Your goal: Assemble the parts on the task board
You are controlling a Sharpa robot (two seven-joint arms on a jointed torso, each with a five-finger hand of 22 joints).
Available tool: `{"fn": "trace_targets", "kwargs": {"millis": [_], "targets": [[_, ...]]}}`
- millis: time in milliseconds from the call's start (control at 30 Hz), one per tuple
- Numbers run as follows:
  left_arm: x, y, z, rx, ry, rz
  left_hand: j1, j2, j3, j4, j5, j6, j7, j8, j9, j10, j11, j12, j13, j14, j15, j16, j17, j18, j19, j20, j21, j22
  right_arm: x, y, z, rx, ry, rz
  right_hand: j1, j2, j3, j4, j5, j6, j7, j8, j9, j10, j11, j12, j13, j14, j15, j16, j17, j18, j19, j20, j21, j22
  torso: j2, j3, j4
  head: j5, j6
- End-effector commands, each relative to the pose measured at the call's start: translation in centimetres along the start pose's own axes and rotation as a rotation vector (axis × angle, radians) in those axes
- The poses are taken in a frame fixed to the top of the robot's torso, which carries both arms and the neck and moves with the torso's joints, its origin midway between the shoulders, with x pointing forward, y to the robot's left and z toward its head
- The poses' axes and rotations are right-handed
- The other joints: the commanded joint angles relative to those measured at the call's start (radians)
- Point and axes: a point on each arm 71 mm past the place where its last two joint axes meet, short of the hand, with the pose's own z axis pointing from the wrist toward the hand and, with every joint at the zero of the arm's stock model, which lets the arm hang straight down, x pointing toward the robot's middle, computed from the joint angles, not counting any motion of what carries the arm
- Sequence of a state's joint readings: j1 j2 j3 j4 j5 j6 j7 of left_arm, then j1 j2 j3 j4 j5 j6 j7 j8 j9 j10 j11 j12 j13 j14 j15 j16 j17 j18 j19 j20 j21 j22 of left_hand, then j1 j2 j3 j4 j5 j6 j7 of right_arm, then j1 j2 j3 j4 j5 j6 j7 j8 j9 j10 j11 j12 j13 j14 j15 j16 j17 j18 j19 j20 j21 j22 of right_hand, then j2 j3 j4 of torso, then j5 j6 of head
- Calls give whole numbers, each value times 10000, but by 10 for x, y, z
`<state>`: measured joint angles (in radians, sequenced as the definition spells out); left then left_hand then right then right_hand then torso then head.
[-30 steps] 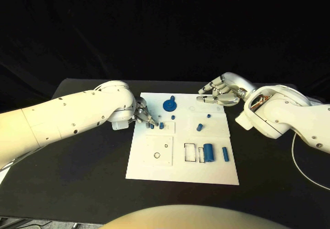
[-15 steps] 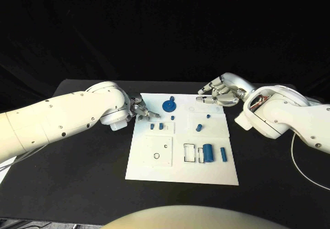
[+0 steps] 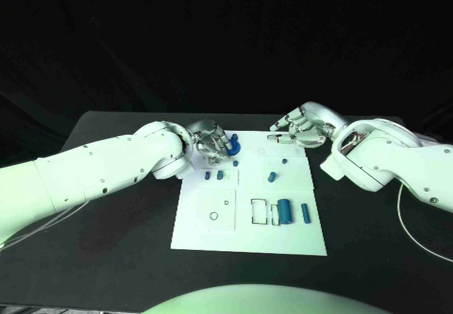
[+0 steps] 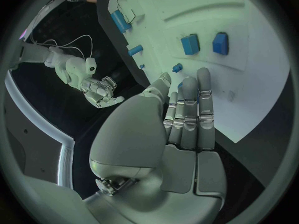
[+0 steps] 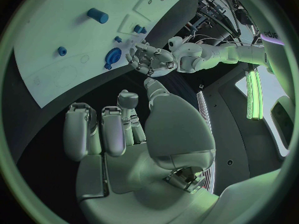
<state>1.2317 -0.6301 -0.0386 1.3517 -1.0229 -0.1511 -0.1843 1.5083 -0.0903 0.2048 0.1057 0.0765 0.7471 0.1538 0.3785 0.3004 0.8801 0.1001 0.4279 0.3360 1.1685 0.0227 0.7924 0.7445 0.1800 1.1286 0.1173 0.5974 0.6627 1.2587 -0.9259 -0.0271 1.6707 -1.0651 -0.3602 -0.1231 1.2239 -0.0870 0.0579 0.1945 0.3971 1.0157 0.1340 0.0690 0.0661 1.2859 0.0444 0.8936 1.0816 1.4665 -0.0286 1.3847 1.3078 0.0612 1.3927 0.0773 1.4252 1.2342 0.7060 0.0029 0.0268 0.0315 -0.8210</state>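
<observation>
The white task board (image 3: 250,229) lies mid-table. A round blue part (image 3: 232,150) with a knob stands near its far left corner; my left hand (image 3: 211,142) hovers right beside it, fingers partly bent, holding nothing. The left wrist view shows the left hand's fingers (image 4: 187,112) over the board edge, with two small blue blocks (image 4: 190,44) beyond. My right hand (image 3: 300,128) hangs over the far right corner, empty with loosely bent fingers. From the right wrist, the right hand (image 5: 115,129) faces the round part (image 5: 113,56) and the left hand (image 5: 149,59).
Two small blue blocks (image 3: 213,174) sit in a recess on the left. A short peg (image 3: 271,175) lies mid-board, tiny pegs (image 3: 284,159) further back. A thick cylinder (image 3: 286,212) and a thin one (image 3: 306,210) lie at the right. Black table surrounds the board.
My left hand has left the two small blocks and moved toward the far edge, to the round blue part. The right hand has stayed in place.
</observation>
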Motion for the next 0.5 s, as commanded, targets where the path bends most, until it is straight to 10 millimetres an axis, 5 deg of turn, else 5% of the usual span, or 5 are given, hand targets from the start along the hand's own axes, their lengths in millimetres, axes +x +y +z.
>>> {"fn": "trace_targets", "kwargs": {"millis": [33, 167, 200, 300, 500], "targets": [[0, -15, 3, 1924, -779, 1942, 65, -193, 202, -83, 51, 471, -87, -509, -500, 278, 28, -655, -761, 255, -31, -117, -252, 40, 246, -16, -111, -104, 2, 1, 0, -67, 135, -36, 76, 32, -49, -10, 34, 53, -24, 31, 14, -89, 6, -13, -1, 513, -4, -50, 47, 107, -70, 18, -34, -4, 4, -1, -13, -41, 37], [7, -19, 8, 2106, -756, 3066, -164, -301, 132, -132, 51, 1024, -90, -1057, -1005, 400, 22, -1237, -1514, 1227, -83, 829, 252, 25, 947, -19, 23, -116, 2, 1, 1, -67, 145, -35, 76, 32, -49, -10, 34, 53, -24, 31, 14, -89, 6, -13, -1, 513, -4, -50, 47, 107, -70, 18, -34, -4, 1, 5, -8, -66, 44], [10, -20, 10, 2097, -692, 3452, -313, -346, 54, -99, 30, 1248, -119, -1196, -1140, 624, -32, -1316, -1701, 2406, -139, 2970, 2319, -116, 1766, -87, 1133, 790, 2, 1, 1, -69, 148, -34, 82, 37, -50, -9, 38, 53, -24, 31, 14, -87, 6, -6, 3, 515, -5, -44, 55, 106, -68, 18, -32, 0, -1, 8, -7, -66, 53], [14, -23, 13, 2027, -562, 4088, -424, -354, -8, -90, 29, 1663, -147, -1432, -1363, 1021, -114, -1464, -2009, 3036, -229, 4593, 3898, -431, 2676, -176, 3006, 2480, 2, 1, 1, -73, 156, -33, 82, 37, -50, -9, 38, 53, -24, 31, 14, -87, 6, -6, 3, 515, -5, -44, 55, 106, -68, 18, -32, 0, 4, 6, 0, -76, 59], [21, -26, 20, 1683, -144, 4947, -521, -381, 4, -53, 21, 2284, -244, -1659, -1579, 1781, -261, -1656, -2307, 3237, -346, 5093, 4212, -622, 3126, -316, 4215, 3629, 3, 2, 1, -89, 165, -30, 82, 37, -50, -9, 38, 53, -24, 31, 14, -87, 6, -6, 3, 515, -5, -44, 55, 106, -68, 18, -32, 0, -3, 6, -7, -81, 59]]}}
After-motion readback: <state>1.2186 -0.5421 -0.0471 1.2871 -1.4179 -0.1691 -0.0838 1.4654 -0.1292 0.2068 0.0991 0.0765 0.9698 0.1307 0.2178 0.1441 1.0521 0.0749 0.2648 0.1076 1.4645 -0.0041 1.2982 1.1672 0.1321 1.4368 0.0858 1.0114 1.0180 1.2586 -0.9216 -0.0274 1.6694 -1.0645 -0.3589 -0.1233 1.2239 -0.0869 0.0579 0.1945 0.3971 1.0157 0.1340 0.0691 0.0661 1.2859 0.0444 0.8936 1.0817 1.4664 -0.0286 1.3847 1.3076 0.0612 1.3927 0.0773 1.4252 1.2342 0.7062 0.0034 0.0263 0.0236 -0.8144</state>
